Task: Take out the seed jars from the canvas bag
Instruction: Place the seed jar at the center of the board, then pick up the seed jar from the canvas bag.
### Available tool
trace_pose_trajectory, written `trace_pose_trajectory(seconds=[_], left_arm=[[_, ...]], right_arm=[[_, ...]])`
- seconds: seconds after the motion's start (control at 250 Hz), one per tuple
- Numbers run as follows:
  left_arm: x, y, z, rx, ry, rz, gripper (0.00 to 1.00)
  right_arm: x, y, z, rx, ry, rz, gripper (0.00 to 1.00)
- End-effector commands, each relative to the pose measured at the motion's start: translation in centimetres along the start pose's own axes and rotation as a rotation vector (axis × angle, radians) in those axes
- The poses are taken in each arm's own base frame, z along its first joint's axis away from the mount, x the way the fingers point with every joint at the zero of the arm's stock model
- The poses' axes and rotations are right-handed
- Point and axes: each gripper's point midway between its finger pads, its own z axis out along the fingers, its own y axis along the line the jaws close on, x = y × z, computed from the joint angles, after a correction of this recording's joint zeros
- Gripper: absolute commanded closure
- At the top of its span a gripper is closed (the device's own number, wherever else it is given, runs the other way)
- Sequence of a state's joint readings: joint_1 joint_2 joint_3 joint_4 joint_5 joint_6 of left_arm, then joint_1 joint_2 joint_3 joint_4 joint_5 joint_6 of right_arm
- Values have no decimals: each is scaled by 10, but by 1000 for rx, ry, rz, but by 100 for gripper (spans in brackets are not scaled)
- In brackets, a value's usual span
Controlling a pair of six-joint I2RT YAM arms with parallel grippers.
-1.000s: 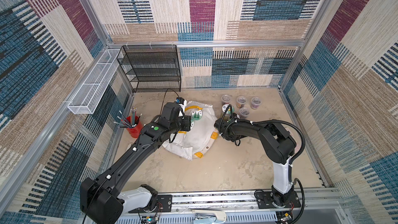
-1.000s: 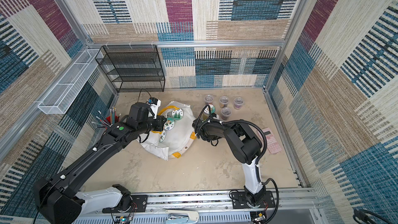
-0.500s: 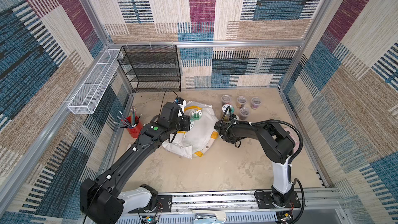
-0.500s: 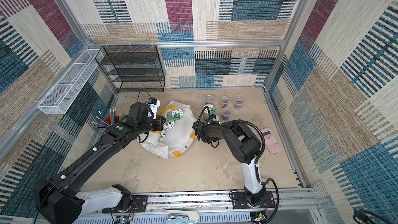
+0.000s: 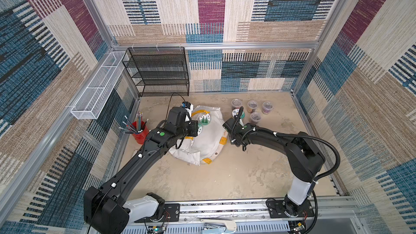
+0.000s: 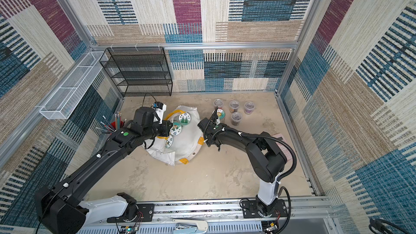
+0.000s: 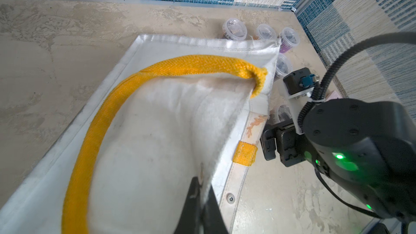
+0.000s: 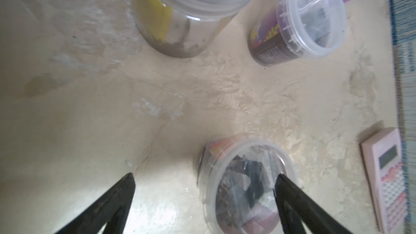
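The left pincer (image 7: 202, 187) is pressed together on the white edge of the canvas bag (image 5: 208, 141) and holds its mouth up. The right pincer (image 8: 203, 176) is spread wide, with nothing in it. A small seed tub (image 8: 245, 183) stands on the desk (image 5: 236, 172) just beside 1 of its fingers. This looks like the putting-down step for that tub.

In both top views, 4 more small tubs (image 5: 252, 106) and 1 tall jar with a picture lid (image 6: 221, 114) stand close by, out of the bag. 3 tall jars with picture lids (image 6: 184, 118) lie inside the bag.

Next, the right pincer should go to the bag mouth and close on 1 jar's sides, not on the cloth.
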State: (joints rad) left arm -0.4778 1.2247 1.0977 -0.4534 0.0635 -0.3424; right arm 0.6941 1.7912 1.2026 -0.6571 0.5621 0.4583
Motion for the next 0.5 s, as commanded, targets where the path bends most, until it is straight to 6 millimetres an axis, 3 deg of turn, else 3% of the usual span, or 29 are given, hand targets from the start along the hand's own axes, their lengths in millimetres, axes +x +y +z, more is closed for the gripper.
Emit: trace_pose_trajectory(seconds=[0.0,0.148,0.264,0.38,0.496], left_arm=[[-8,-5,-2,27,-34,3,100],[-11,-7,-4,35,-39,3,100],[-13,-7,-6,37,-42,3,100],[-11,-7,-7,38,-35,10,100],[-8,-7,-7,37,-19,11,100]], right_arm=[[-8,14,-8,-97,-19,70,2],[-17,11,-18,-110,-54,101,2],[-36,5,-41,-160,-123,152,2],[-53,6,-78,-315,-200,227,2],[-65,24,-135,-661,-316,320,3]])
